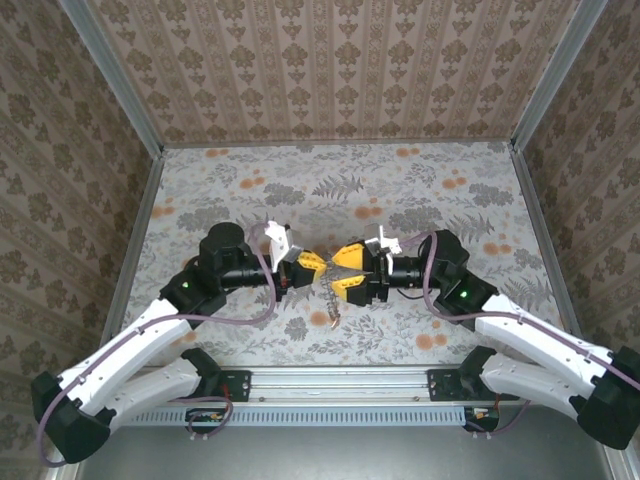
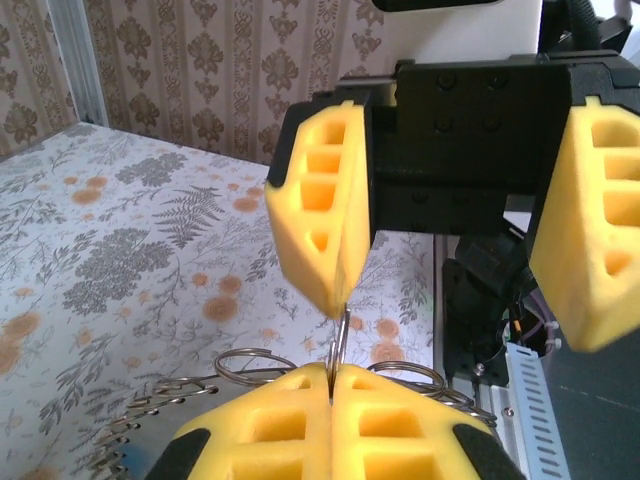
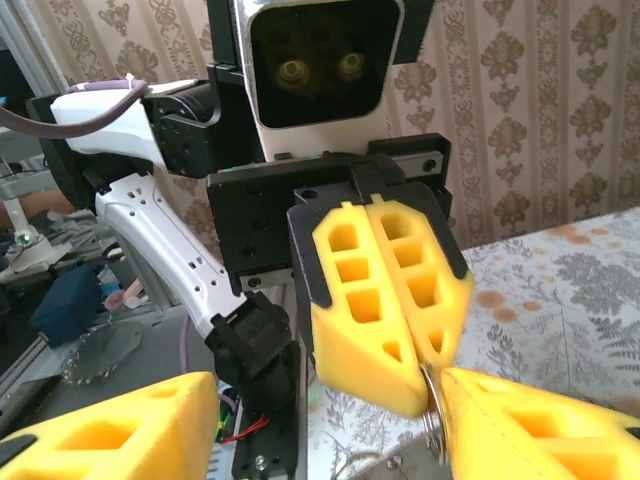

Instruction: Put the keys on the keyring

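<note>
my left tool (image 2: 330, 378) is clamped on the keyring (image 2: 339, 345), its loop upright and edge-on, just inside my wide-parted right tool (image 2: 460, 320).

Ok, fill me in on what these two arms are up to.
The left end effector is shut on a thin ring of the keyring, whose chain trails down below it. The right end effector faces it, open, with one yellow fingertip right at that ring.

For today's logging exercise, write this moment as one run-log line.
left jaws: shut on thin silvery metal keyring | right jaws: open beside it | chain: hanging below
</note>
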Controlling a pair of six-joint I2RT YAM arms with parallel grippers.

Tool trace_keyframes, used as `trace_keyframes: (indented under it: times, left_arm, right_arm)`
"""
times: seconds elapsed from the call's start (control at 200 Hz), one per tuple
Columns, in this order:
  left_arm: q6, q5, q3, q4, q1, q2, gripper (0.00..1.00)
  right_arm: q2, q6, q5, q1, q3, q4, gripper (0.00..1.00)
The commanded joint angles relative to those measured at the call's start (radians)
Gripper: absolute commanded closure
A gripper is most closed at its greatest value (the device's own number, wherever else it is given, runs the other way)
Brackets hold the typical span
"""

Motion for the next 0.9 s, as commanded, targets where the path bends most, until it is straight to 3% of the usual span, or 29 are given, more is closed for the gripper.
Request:
trace_keyframes:
  times: [0.0,0.135,0.24,0.405,0.59,0.895]
  left_arm:
    - [0.059,-0.016,0.052,-0.048,0.0,-0.031,1.0]
    - [0.118,-0.027,0.099,-0.16,-0.026,-0.028,1.0]
    - [0.169,-0.119,0.146,-0.257,-0.083,-0.005,1.0]
    - [0.22,-0.195,0.204,-0.371,-0.14,0.016,1.0]
    - [0.241,-0.183,0.238,-0.439,-0.16,0.033,1.0]
    - [0.234,-0.147,0.229,-0.413,-0.164,0.009,1.0]
  right_arm:
    - [-0.07,-0.039,0.072,-0.017,0.017,-0.149,0.41]
    - [-0.122,-0.107,0.133,-0.039,0.057,-0.295,0.5]
    - [-0.129,-0.148,0.123,-0.04,0.09,-0.357,0.57]
    - [-0.11,-0.169,0.086,-0.031,0.105,-0.365,0.59]
    - [-0.089,-0.229,0.123,0.03,0.152,-0.47,0.62]
    - [-0.097,-0.21,0.043,0.045,0.103,-0.391,0.63]
